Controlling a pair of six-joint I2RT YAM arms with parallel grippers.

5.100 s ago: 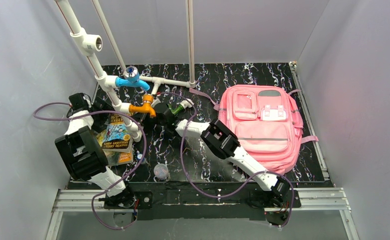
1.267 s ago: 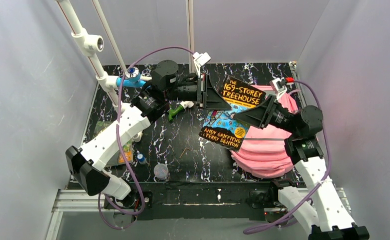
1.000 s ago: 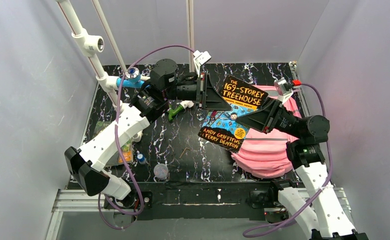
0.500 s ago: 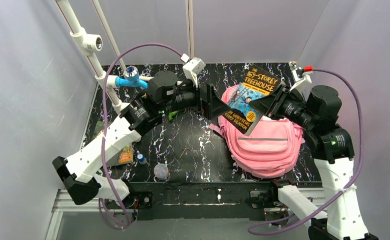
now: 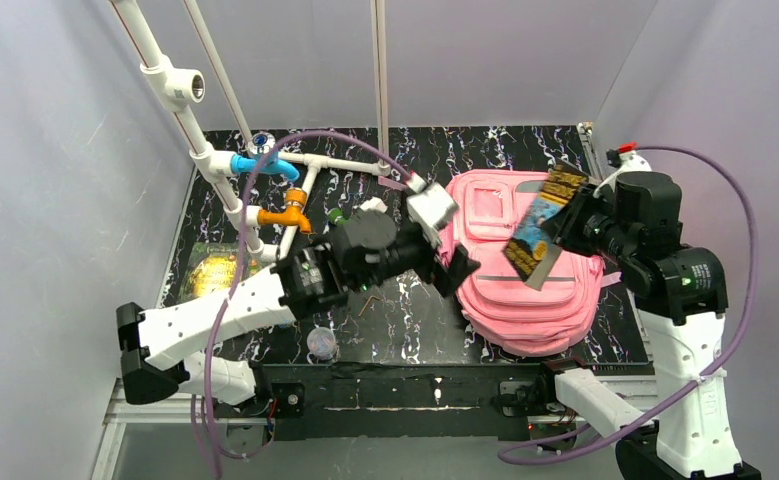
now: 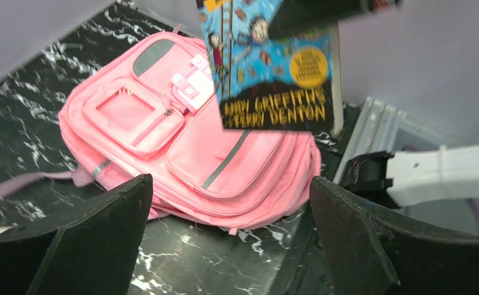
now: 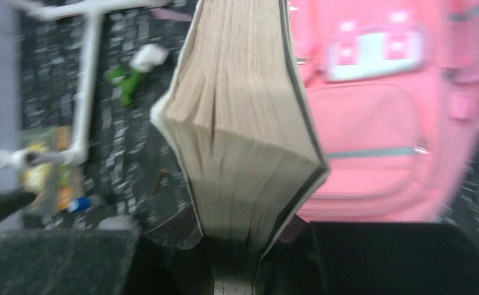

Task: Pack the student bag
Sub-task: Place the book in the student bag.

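Table [image 5: 405,320]: black with white veins.
Bag [image 5: 525,300]: pink, lying flat on the table's right half, front pockets facing up.
Pipe frame [image 5: 265,160]: white tubes with blue and orange fittings, far left.
Book [image 5: 540,228]: raised above the bag and tilted.
Right gripper [image 5: 565,222]: fingers clamped on the book's edge.
Left gripper [image 6: 229,184]: fingers spread wide, holding nothing, beside the bag's left edge.

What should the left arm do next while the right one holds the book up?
Probably bring the open left gripper to the near edge of the student bag and start opening its main compartment. The right gripper holds the book in the air above the bag, which lies flat, front up, with no opening showing.
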